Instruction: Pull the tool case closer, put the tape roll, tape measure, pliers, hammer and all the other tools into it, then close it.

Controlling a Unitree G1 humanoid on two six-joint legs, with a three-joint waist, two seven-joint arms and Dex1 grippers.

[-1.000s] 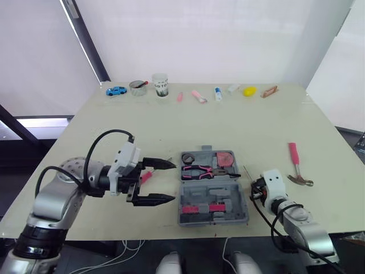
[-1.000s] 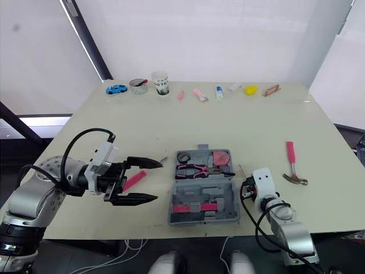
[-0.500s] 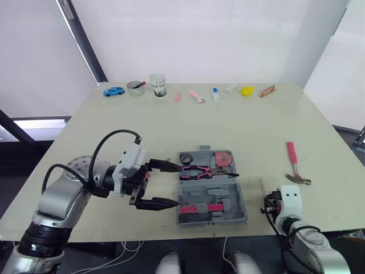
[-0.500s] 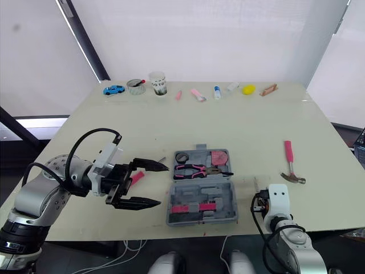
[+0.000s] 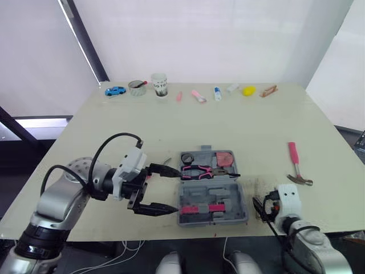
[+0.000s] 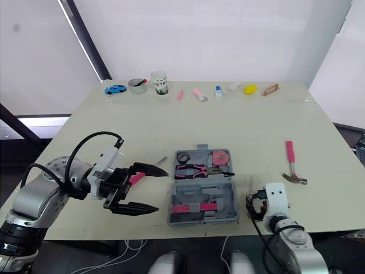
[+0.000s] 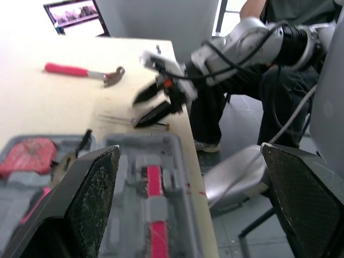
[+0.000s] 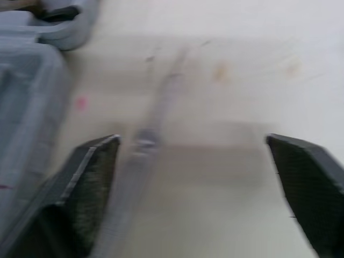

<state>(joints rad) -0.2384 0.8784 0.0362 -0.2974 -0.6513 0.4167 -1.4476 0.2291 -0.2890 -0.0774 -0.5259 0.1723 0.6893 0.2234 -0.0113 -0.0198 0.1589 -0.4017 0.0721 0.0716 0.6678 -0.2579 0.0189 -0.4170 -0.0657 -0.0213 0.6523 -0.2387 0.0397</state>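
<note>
Jaws on our left gripper [image 5: 169,190] stand wide apart, pointing at the left side of the open tool case [image 5: 214,194] and stopping just short of it. Behind that gripper a pink-handled tool [image 6: 136,178] lies on the table [image 5: 239,123]. Our right gripper [image 8: 192,141] is spread wide too, low over the table by the case's right front corner, with what may be a thin metal rod [image 7: 121,119] beneath it. Pliers [image 5: 201,170] sit in the case's far half, and the hammer [image 5: 296,164] lies well off to the right.
</note>
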